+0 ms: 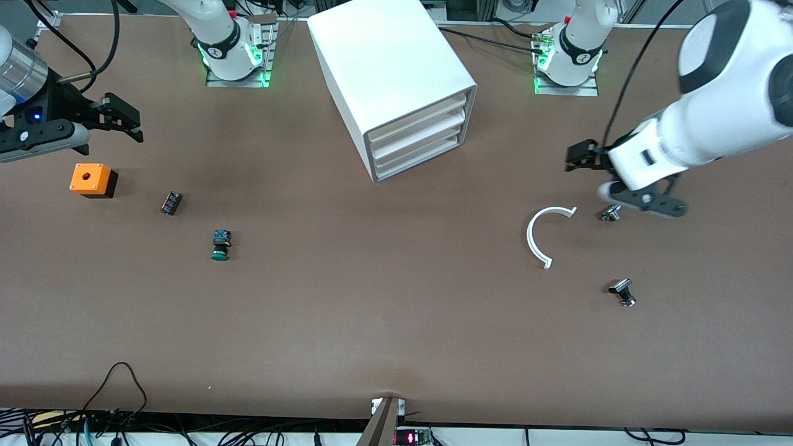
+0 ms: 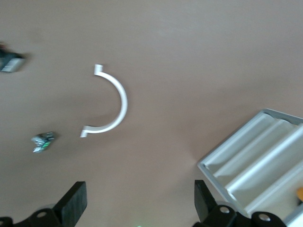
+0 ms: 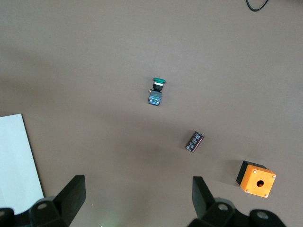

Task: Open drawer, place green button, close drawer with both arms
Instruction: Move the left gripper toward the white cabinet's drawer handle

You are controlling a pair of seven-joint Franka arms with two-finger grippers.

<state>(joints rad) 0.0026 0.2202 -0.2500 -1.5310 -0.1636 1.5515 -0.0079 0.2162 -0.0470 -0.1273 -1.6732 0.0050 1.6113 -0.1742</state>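
The white cabinet [image 1: 390, 80] stands at the table's middle, between the arm bases. Its three drawer fronts sit flush. The bottom drawer [image 1: 424, 155] is shut. The green-capped button [image 1: 220, 244] lies on its side on the table toward the right arm's end, also in the right wrist view [image 3: 156, 92]. My right gripper [image 1: 124, 118] [image 3: 137, 198] is open and empty, in the air above the table beside the orange box. My left gripper [image 1: 585, 156] [image 2: 139, 208] is open and empty, over the table between the cabinet [image 2: 251, 165] and a white C-shaped piece.
An orange box with a hole [image 1: 93, 179] [image 3: 255, 178] and a small black part [image 1: 171, 202] [image 3: 194, 141] lie near the button. A white C-shaped piece [image 1: 538, 238] [image 2: 118, 101] and two small black-and-silver buttons [image 1: 610, 214] [image 1: 622, 292] lie toward the left arm's end.
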